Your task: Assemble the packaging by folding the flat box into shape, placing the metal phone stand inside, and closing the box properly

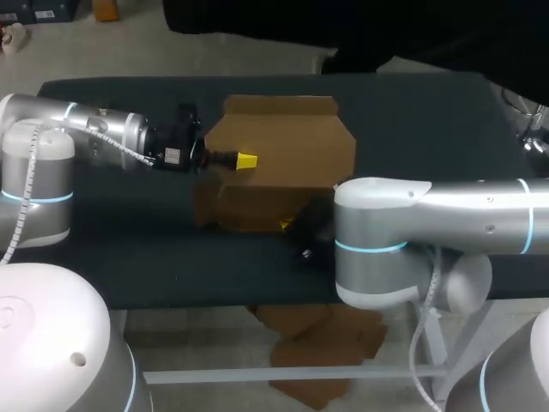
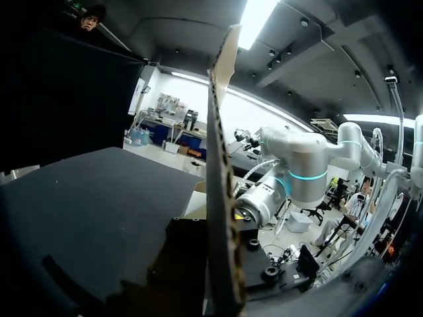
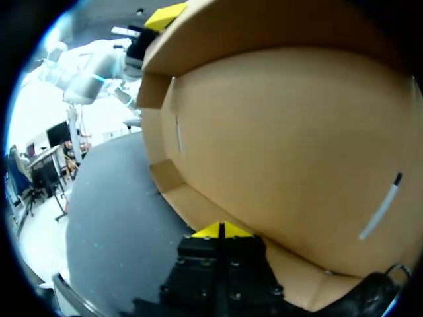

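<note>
The box [image 1: 287, 142] sits in the middle of the table [image 1: 129, 249], only half folded (no phone stand in sight). The left gripper [image 1: 246, 160] pinches its lifted flap, and the right gripper [image 3: 221, 230], tips pressed together, touches its near edge. Next, I think the sides need standing up straight.

**A dark table, seen from three sides**

We see a table [image 1: 412, 112] with a dark, matte top, a long rectangle running from left to right. Below its near edge a pale frame bar [image 1: 214, 375] runs across. In the left wrist view the table [image 2: 79, 211] looks flat and evenly dark out to a far corner. In the right wrist view the table [image 3: 109, 218] shows faint pale specks. Just past the far edge lies a black shape [image 1: 360, 51], perhaps someone's clothing. We cannot tell whether it touches the rim.
</note>
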